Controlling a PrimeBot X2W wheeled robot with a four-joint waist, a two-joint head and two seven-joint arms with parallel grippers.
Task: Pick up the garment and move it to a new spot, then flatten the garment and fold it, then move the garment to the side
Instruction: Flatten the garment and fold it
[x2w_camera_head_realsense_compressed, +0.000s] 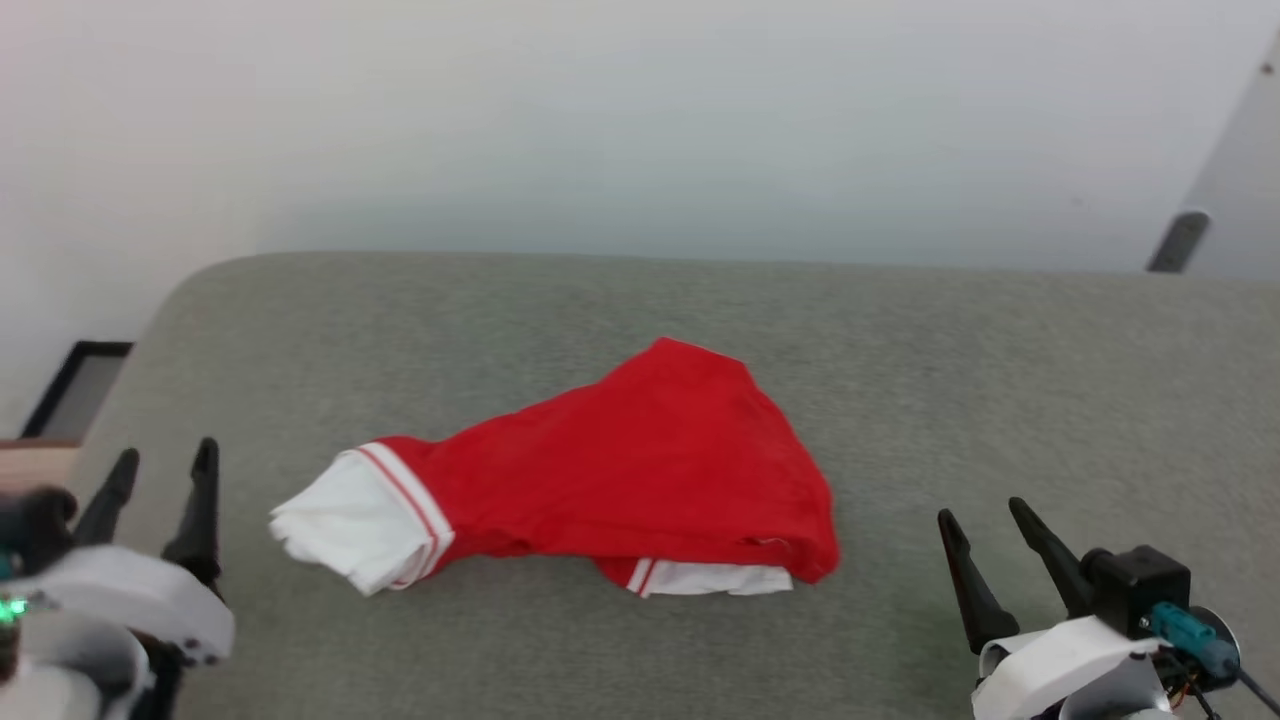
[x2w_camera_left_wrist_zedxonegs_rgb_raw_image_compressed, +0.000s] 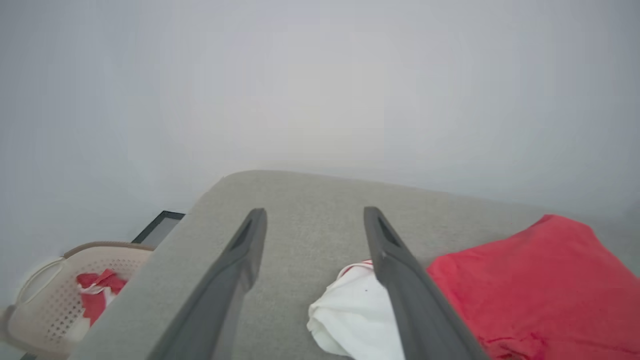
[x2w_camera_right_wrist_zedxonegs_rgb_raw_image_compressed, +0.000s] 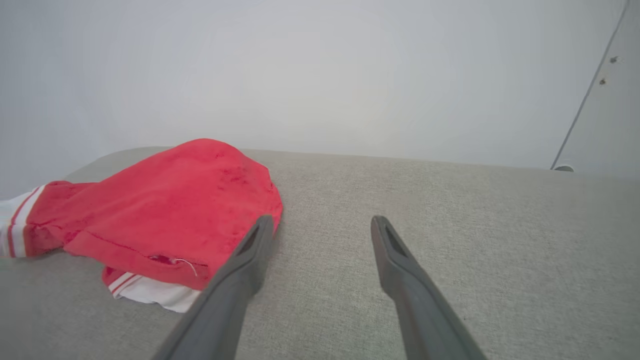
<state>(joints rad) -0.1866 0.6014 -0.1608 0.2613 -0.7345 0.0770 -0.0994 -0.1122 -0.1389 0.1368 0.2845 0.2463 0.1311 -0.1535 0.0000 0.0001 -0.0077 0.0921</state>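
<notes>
Left gripper (x2w_camera_head_realsense_compressed: 165, 452) and right gripper (x2w_camera_head_realsense_compressed: 982, 512) are both released, empty, each side of the bunched garment (x2w_camera_head_realsense_compressed: 640, 470).

Red garment (x2w_camera_head_realsense_compressed: 640, 470) with white striped-trim sleeves, folded in a bundle, mid-cushion.

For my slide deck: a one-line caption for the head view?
Red garment lies bunched on grey fabric surface, between the open left gripper and open right gripper.

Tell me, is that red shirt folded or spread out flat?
Folded, loosely: the garment lies doubled over on the grey surface, white sleeve edges peeking from under the red top layer.
</notes>
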